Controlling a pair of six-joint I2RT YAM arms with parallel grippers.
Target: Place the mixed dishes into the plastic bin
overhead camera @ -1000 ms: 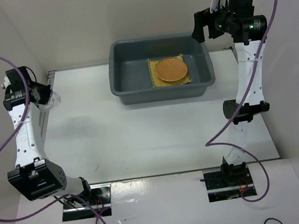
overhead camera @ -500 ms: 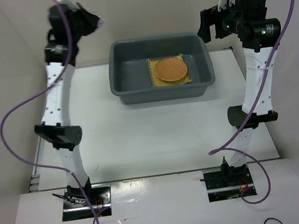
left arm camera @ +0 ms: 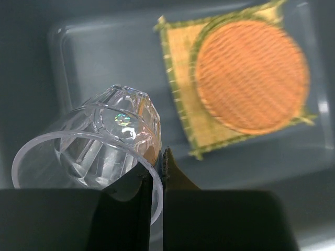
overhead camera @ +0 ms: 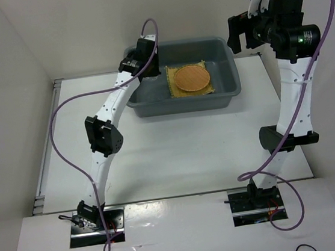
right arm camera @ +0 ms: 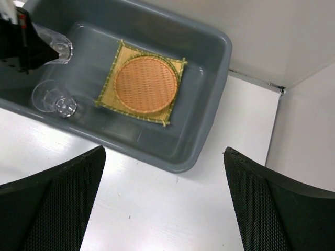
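- Clear cup [left arm camera: 89, 141] is up in the air over the left end of the plastic bin [overhead camera: 180, 106], clamped by its rim in the left gripper [left arm camera: 153, 175]. One finger sits inside the mouth and one outside.
- It is tipped right over. In the left wrist view its long axis runs from lower left to upper right, with the open mouth at lower left and the faceted base at upper right.
- To the cup's right, in the right half of the bin, the square woven mat [left arm camera: 180, 78] lies flat and slightly skewed to the walls. The orange-brown plate [left arm camera: 251, 76] sits centred on it.
- In the right wrist view a second clear cup shape [right arm camera: 52, 99] shows on the bin floor just below the held one. I cannot tell if it is a real cup or a reflection.
- Right gripper [right arm camera: 163, 157] hangs high at the bin's right end, jaws spread wide with nothing between them.
- The bin stands at the far side of the white table [overhead camera: 176, 149].
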